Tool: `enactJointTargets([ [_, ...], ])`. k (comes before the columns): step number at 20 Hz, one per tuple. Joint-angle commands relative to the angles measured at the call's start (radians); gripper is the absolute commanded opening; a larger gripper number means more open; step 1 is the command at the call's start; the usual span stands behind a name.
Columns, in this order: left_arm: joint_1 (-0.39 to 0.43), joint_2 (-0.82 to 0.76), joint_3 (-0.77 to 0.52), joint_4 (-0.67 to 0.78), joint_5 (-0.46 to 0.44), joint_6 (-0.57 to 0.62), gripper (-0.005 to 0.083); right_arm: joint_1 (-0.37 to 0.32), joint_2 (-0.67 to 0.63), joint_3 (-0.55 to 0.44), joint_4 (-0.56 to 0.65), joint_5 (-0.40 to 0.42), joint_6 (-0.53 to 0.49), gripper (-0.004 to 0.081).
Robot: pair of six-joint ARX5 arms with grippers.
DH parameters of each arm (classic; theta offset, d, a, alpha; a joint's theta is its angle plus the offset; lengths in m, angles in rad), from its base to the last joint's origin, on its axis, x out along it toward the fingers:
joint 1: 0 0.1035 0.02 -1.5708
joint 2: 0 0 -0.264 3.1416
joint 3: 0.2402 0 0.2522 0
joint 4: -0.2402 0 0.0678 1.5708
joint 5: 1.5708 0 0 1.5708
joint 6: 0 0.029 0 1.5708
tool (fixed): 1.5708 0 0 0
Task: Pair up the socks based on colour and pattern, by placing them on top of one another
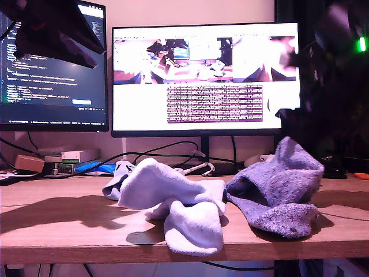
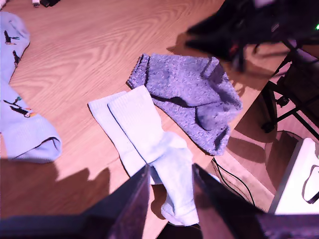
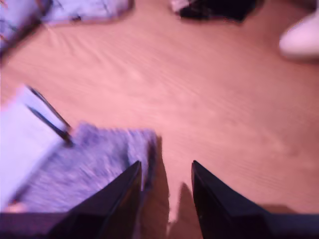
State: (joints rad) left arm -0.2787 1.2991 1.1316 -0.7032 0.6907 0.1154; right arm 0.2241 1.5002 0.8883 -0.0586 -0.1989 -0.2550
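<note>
The white socks [image 2: 139, 129] and grey socks [image 2: 189, 94] look paired; the first hand [image 2: 170, 169] and second hand [image 3: 166, 167] hover open and empty, and should next reach for the blue printed socks [image 2: 20, 129].

The second wrist view is smeared, so the grey sock [image 3: 94, 164] shows no knit. The patterned blue sock [image 2: 22, 132] runs off the picture's edge. An arm [image 1: 334, 34] above is a dark blur.
</note>
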Motion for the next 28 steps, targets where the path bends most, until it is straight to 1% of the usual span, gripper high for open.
enactJointTargets([
  [1, 0.001, -0.003, 0.011, 0.007, 0.007, 0.01, 0.0231, -0.003, -0.035, 0.031, -0.049, 0.0, 0.015, 0.028],
  [3, 0.001, -0.003, 0.011, 0.007, 0.007, 0.01, 0.0231, -0.011, -0.066, 0.061, -0.16, -0.001, 0.035, 0.028],
  [6, 0.001, -0.003, 0.011, 0.006, 0.007, 0.01, 0.0231, -0.011, -0.125, 0.088, -0.362, -0.013, 0.146, 0.028],
  [7, 0.001, -0.003, 0.011, 0.006, 0.007, 0.01, 0.0231, -0.011, -0.142, 0.095, -0.436, -0.018, 0.208, 0.028],
  [8, 0.001, -0.003, 0.011, 0.007, 0.007, 0.01, 0.0231, -0.01, -0.149, 0.096, -0.497, -0.052, 0.267, 0.028],
  [9, 0.001, -0.003, 0.011, 0.008, 0.007, 0.01, 0.0231, -0.01, -0.15, 0.096, -0.568, -0.103, 0.298, 0.028],
  [10, 0.001, -0.003, 0.011, 0.008, 0.007, 0.01, 0.0231, -0.01, -0.146, 0.095, -0.629, -0.139, 0.311, 0.028],
  [12, 0.001, -0.003, 0.011, 0.013, 0.008, 0.01, 0.0231, 0.007, -0.134, 0.095, -0.687, -0.176, 0.332, 0.0281],
  [15, 0.001, -0.003, 0.011, 0.013, 0.008, 0.009, 0.0231, 0.019, -0.111, 0.095, -0.704, -0.2, 0.379, 0.0286],
  [16, 0.001, -0.003, 0.011, 0.011, 0.008, 0.009, 0.0231, 0.019, -0.101, 0.095, -0.711, -0.201, 0.387, 0.0301],
  [17, 0.001, -0.003, 0.011, 0.01, 0.008, 0.009, 0.0231, 0.02, -0.088, 0.095, -0.723, -0.211, 0.387, 0.0331],
  [18, 0.001, -0.003, 0.011, 0.01, 0.008, 0.009, 0.0231, 0.023, -0.075, 0.094, -0.728, -0.211, 0.387, 0.0341],
  [20, 0.001, -0.003, 0.011, 0.01, 0.008, 0.009, 0.0231, 0.038, -0.032, 0.093, -0.727, -0.211, 0.387, 0.034],
  [23, 0.001, -0.003, 0.011, 0.006, 0.008, 0.009, 0.0231, 0.07, 0.018, 0.093, -0.662, -0.21, 0.396, 0.0332],
  [24, 0.001, -0.003, 0.011, 0.002, 0.008, 0.009, 0.0231, 0.081, 0.031, 0.093, -0.636, -0.21, 0.408, 0.0305],
  [25, 0.001, -0.003, 0.011, -0.001, 0.008, 0.009, 0.0231, 0.086, 0.043, 0.093, -0.623, -0.211, 0.416, 0.0239],
  [26, 0.001, -0.003, 0.011, -0.003, 0.008, 0.009, 0.0231, 0.09, 0.046, 0.093, -0.613, -0.211, 0.417, 0.0132],
  [27, 0.001, -0.003, 0.011, -0.005, 0.008, 0.009, 0.0231, 0.095, 0.046, 0.096, -0.599, -0.217, 0.427, -0.0001],
  [28, 0.001, -0.003, 0.011, -0.005, 0.008, 0.009, 0.0231, 0.098, 0.044, 0.103, -0.593, -0.235, 0.443, -0.0006],
])
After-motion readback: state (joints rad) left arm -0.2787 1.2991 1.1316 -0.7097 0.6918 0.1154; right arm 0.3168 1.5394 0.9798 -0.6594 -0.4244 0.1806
